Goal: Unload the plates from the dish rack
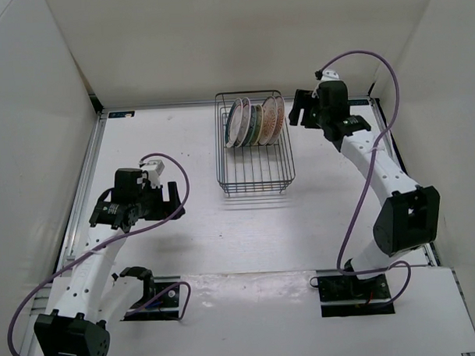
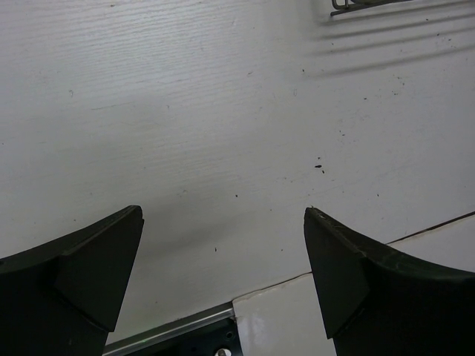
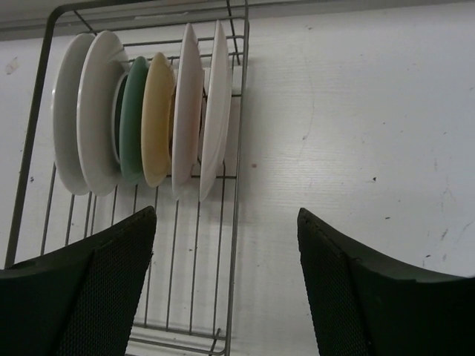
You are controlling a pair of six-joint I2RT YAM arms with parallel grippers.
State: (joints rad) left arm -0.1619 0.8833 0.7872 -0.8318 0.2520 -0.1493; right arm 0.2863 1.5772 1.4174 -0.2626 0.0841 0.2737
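Note:
The dish rack (image 1: 256, 165), a dark wire basket, stands mid-table. Several plates (image 1: 255, 121) stand on edge in its far half: one white with a green rim (image 1: 237, 123), a teal one (image 1: 257, 124), an orange-pink one (image 1: 273, 118). In the right wrist view their backs show as white (image 3: 100, 111), green (image 3: 133, 119), cream (image 3: 157, 119) and white (image 3: 217, 104) in the rack (image 3: 237, 222). My right gripper (image 1: 299, 112) (image 3: 226, 215) is open and empty, just right of the rack beside the plates. My left gripper (image 1: 174, 200) (image 2: 223, 211) is open and empty, left of the rack over the bare table.
White walls enclose the table on three sides. The rack's near corner (image 2: 356, 7) shows at the top of the left wrist view. A metal rail and a seam (image 2: 185, 322) run along the table's near part. Cables loop off both arms.

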